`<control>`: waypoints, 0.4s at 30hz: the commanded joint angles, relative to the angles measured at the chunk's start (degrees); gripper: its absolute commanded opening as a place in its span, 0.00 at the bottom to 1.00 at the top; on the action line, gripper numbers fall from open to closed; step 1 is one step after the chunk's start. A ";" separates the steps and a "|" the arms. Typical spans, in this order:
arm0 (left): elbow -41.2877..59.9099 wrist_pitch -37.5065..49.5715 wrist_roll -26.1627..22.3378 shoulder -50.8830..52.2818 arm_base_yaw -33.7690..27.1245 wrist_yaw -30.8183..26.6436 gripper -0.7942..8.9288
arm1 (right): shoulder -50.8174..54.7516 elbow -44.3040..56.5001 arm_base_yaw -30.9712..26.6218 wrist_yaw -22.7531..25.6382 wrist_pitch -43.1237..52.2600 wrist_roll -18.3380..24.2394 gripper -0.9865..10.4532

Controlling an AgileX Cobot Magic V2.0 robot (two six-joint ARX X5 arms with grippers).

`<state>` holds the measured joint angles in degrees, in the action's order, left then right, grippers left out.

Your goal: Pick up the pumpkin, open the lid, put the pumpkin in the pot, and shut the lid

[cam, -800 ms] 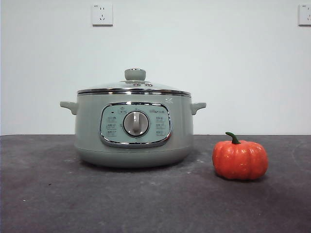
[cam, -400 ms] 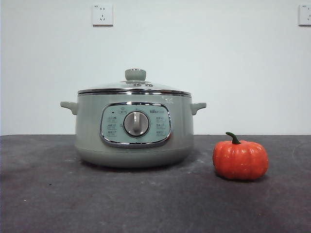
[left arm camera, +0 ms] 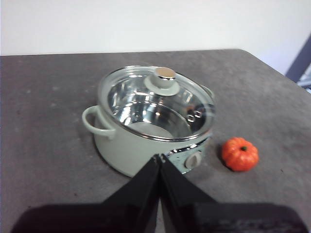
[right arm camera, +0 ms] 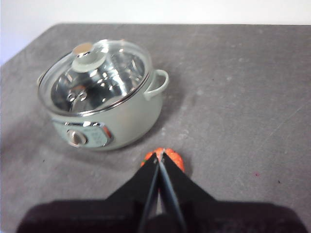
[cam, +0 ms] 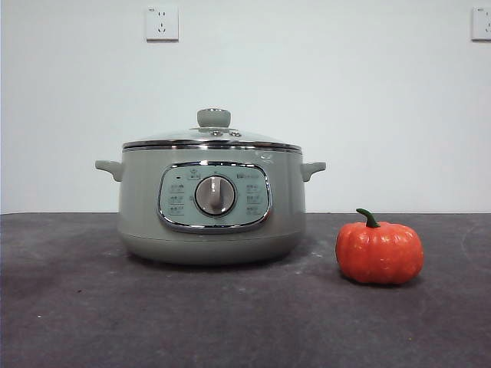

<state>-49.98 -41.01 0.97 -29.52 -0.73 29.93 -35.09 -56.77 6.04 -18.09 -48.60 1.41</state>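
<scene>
1. On the dark grey tabletop (cam: 69, 322) I see the pot (cam: 138, 207) standing upright, its control panel and silver dial (cam: 215, 195) facing the front camera.
2. The lid (cam: 211, 139) sits closed on the pot's rim, knob (cam: 213, 117) on top; through the glass my wrist cameras show a bare steel interior.
3. The pumpkin (cam: 379, 252) rests on the tabletop near the pot, clear of it, on the dial side and off toward the handle nearest my right arm; its green stem (cam: 368, 218) points up.
4. My left claw (left arm camera: 160, 158) hangs above the tabletop on the pot's panel side, its two black jaws pressed together with nothing between them.
5. My right claw (right arm camera: 161, 154) hangs high above the tabletop, short of the pumpkin, jaws likewise closed together and empty; the orange fruit peeks out just behind their tips in that wrist view.
6. Two wall sockets (cam: 161, 22) sit on the white wall behind.
7. Compared with one second and half a second ago, the front camera shows no difference: pot, lid and pumpkin sit in the same spots, and no arm has entered that view.
</scene>
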 commanded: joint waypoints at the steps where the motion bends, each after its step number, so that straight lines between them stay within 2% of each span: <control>1: -2.34 -2.51 -3.32 -1.18 0.04 1.49 0.07 | -1.57 -2.69 0.13 -0.92 -2.75 3.23 0.08; 10: -4.09 -4.04 -4.17 -1.97 0.04 1.97 0.09 | -2.78 -3.54 0.15 -1.51 -3.80 3.43 0.10; 11: -4.09 -4.04 -4.17 -1.97 0.04 1.95 0.11 | -2.78 -3.54 0.15 -1.51 -3.76 3.43 0.11; 12: -4.09 -4.04 -4.15 -1.97 0.04 1.86 0.20 | -2.78 -3.54 0.15 -1.51 -3.72 3.43 0.17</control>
<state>-54.00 -45.30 -2.39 -31.51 -0.73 31.68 -37.93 -60.31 6.04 -19.51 -52.71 4.45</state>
